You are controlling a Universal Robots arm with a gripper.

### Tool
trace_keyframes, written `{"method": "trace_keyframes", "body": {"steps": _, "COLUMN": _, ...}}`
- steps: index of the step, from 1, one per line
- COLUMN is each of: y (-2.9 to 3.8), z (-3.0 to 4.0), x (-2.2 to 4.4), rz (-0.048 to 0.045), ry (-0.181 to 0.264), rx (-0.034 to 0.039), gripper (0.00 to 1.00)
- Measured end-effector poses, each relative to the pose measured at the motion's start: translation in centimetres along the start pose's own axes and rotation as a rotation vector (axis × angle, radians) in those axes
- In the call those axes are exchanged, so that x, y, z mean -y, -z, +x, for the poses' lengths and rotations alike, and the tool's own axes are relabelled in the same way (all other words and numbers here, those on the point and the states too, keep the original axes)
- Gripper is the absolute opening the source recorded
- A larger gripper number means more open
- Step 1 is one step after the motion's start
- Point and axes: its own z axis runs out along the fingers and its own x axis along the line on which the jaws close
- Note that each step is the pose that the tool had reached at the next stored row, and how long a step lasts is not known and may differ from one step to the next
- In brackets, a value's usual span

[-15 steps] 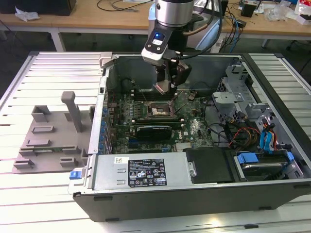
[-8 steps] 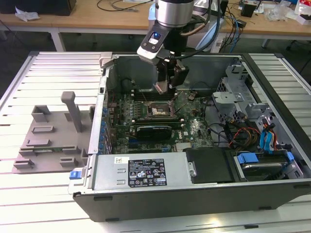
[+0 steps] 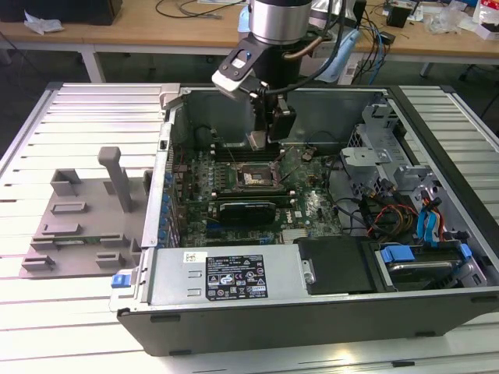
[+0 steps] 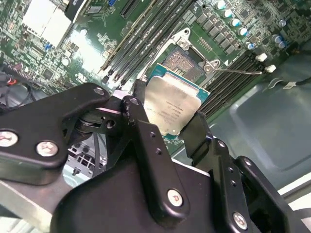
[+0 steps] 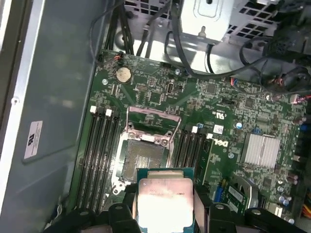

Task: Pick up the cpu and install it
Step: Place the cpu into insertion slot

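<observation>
Closest in both wrist views, the end effector (image 4: 167, 109) gripped the cpu (image 5: 164, 199), its black fingers (image 4: 146, 141) pressing opposite edges and the silver top facing the cameras. Just beyond and clear of the chip, the open socket (image 5: 143, 160) sat on the green motherboard (image 5: 218, 102). Farther out, the computer case (image 3: 234, 308) lay on the slatted counter (image 3: 78, 117).

- I see the cpu (image 4: 174, 106) as a small, flat, square chip with a silver-grey metal top and a green rim.
- The gripper (image 4: 169, 115) clamps it by two opposite edges, with the metal top facing the wrist cameras.
- In both wrist views it hangs clear of the board, close to the open socket (image 5: 144, 160) and not seated in it.
</observation>
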Motion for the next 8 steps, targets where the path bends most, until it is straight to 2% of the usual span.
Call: {"method": "trace_keyframes", "body": {"steps": 8, "y": -0.06, "z": 0.0, "x": 0.0, "rz": 0.0035, "ry": -0.103, "rx": 0.0008, "gripper": 0.55}}
